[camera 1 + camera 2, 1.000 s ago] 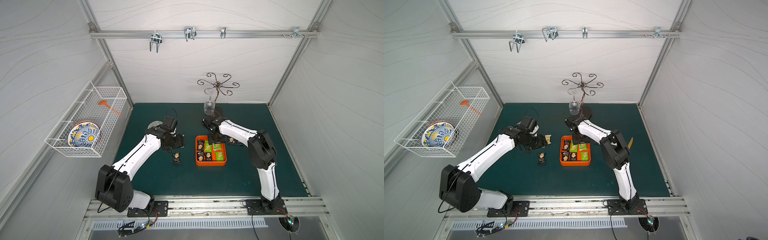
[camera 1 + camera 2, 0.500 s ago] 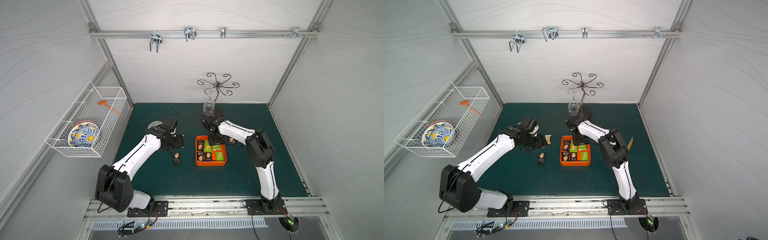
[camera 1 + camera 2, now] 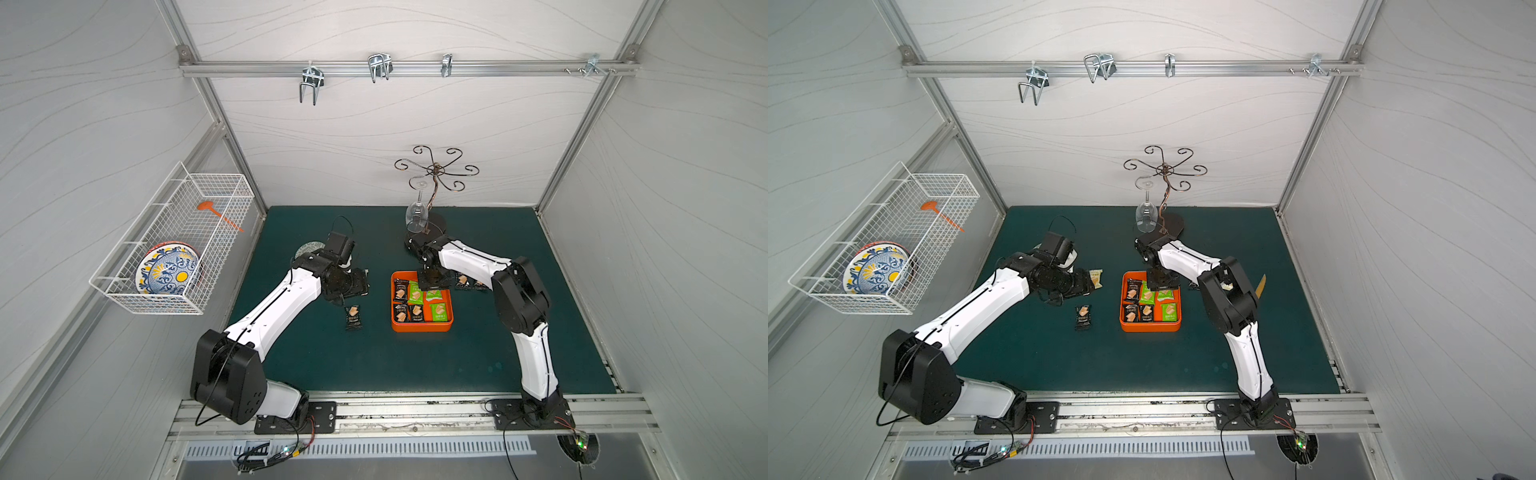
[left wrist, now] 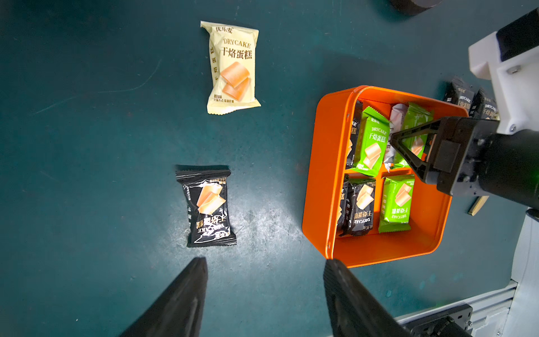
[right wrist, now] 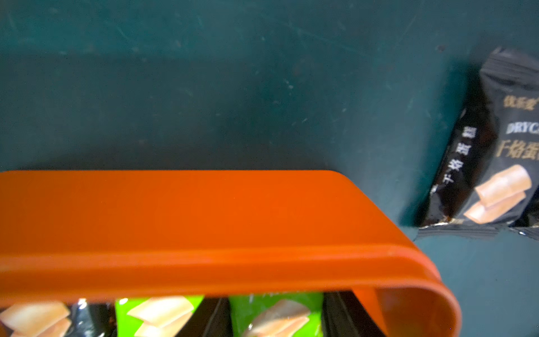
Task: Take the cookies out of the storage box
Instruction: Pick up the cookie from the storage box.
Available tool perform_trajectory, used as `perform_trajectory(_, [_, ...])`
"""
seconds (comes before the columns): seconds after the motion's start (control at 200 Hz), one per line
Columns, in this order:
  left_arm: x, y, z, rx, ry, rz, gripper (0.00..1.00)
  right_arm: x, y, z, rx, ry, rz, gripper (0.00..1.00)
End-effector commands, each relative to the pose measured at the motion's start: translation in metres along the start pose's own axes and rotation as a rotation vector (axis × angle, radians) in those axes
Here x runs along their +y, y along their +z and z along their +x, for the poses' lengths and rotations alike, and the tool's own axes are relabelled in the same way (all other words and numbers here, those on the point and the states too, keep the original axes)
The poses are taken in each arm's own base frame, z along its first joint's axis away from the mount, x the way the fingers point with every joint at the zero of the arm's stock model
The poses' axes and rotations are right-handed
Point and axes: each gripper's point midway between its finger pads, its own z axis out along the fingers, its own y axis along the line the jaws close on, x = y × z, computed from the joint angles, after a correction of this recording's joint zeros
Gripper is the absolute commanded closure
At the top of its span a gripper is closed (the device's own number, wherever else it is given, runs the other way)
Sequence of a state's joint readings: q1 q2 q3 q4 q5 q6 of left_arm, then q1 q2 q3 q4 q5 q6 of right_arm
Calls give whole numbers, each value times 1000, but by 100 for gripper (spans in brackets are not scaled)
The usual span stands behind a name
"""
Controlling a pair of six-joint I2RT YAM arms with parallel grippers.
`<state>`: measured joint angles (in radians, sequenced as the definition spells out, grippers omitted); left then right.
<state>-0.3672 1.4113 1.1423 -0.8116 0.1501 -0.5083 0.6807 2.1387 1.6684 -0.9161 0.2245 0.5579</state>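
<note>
The orange storage box (image 3: 422, 328) (image 3: 1150, 326) (image 4: 318, 175) (image 5: 204, 218) sits mid-mat and holds several green and black cookies. My right gripper (image 3: 432, 286) (image 3: 1163, 284) (image 5: 277, 321) reaches down into its far row, with its fingers (image 5: 344, 318) against both sides of a green packet (image 5: 262, 306). My left gripper (image 3: 357, 284) (image 4: 265, 261) hangs open and empty over the mat left of the box. Near it lie a black packet (image 3: 353, 316) (image 4: 207, 207) and a pale yellow one (image 3: 1096, 277) (image 4: 233, 67). Two more black packets (image 3: 462, 281) (image 5: 495, 163) lie right of the box.
A wire glass stand (image 3: 434, 174) with a hanging wine glass (image 3: 417, 216) stands at the back, just behind my right wrist. A white wire basket (image 3: 174, 245) with a patterned plate hangs on the left wall. A small round dish (image 3: 309, 250) lies behind my left arm.
The right gripper's jaws have closed in on the green packet inside the box, and the right elbow has shifted slightly. The left arm has stayed still.
</note>
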Motion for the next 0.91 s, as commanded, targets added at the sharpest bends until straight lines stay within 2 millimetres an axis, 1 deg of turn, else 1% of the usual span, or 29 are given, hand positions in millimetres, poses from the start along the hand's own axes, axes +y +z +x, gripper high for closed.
perform_trajectory(0.0, [-1,-1,-6,-18,9,5,32,-6,-13,1,-10,17,-4,55])
perform_trajectory(0.23, [0,1,-5,-10,5,5,32,-4,-44,-2,-65,22,-42,55])
perform_trajectory(0.37, [0,2,-4,-5,3,4,32,-3,-59,0,-88,30,-70,56])
perform_trajectory(0.525, [0,1,-4,-6,0,1,32,-7,-75,4,-109,36,-86,56])
perform_trajectory(0.63, [1,1,-3,-3,-5,0,32,-18,-84,6,-125,45,-88,56])
perform_trajectory(0.76, [2,4,-2,6,-13,-5,32,-39,-90,13,-131,69,-83,56])
perform_trajectory(0.9, [3,7,0,19,-24,-8,32,-67,-86,24,-121,102,-83,56])
